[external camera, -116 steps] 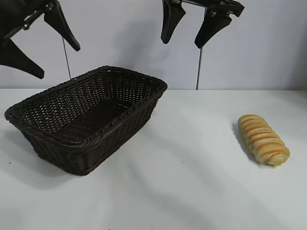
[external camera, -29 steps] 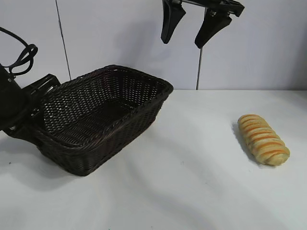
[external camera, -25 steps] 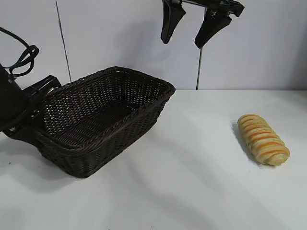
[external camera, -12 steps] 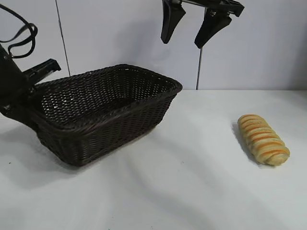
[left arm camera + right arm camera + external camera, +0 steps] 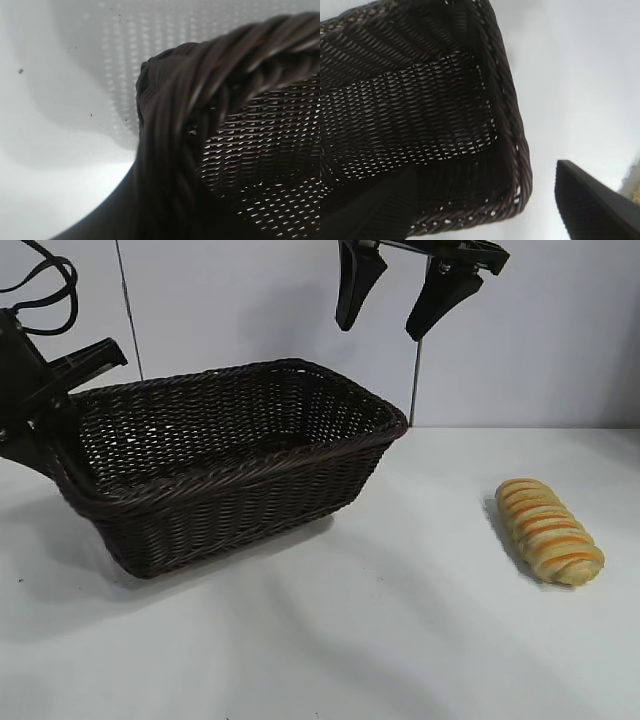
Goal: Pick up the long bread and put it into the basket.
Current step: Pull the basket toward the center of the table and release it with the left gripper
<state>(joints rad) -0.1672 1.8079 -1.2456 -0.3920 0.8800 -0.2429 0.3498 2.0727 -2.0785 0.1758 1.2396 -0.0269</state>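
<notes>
Exterior view showed the task barely begun: the long bread (image 5: 549, 531) lay untouched on the white table (image 5: 400, 640), well apart from the basket (image 5: 230, 465) and on its right-arm side, with nothing inside the basket. The left gripper (image 5: 55, 410) was clamped on the basket's braided rim at the end farthest from the bread, and that end looked low, down at the table, though the far underside was hidden. The left wrist view bore this out, with the rim (image 5: 170, 150) filling the picture right at the camera. The right gripper (image 5: 395, 295) hung above the basket's bread-side end, against the wall, its jaws spread wide and holding nothing.

By my reading, everything that counted was left to do: reaching the bread, grasping it, carrying it over the rim and letting go.

Between the basket and the bread the table showed only bare surface, so nothing blocked the way; the raised basket wall nearest the bread was the one edge the loaf had to clear.
</notes>
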